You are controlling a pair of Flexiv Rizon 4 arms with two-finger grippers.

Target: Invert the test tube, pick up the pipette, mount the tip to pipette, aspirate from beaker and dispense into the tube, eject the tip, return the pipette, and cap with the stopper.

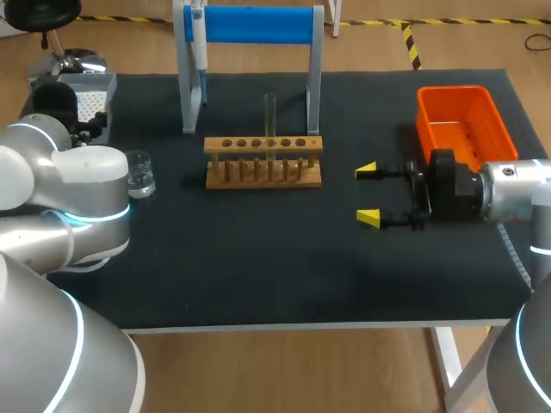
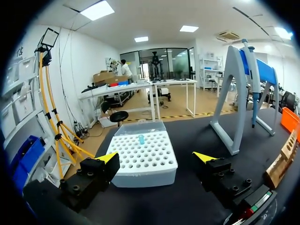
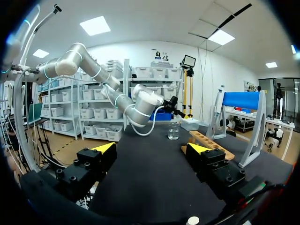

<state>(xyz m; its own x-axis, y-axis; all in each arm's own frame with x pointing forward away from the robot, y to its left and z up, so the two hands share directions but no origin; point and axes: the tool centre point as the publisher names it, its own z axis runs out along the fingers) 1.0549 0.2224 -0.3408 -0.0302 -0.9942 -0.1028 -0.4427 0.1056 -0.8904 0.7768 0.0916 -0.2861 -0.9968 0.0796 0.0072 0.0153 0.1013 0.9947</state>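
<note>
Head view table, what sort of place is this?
Likely a robotics lab bench for liquid handling: a wooden rack holding a test tube, a pipette on its stand, a beaker.

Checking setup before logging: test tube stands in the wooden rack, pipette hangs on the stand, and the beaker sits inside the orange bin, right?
Not quite. The head view shows the beaker on the table left of the wooden rack, not in the orange bin. The rest holds.
</note>
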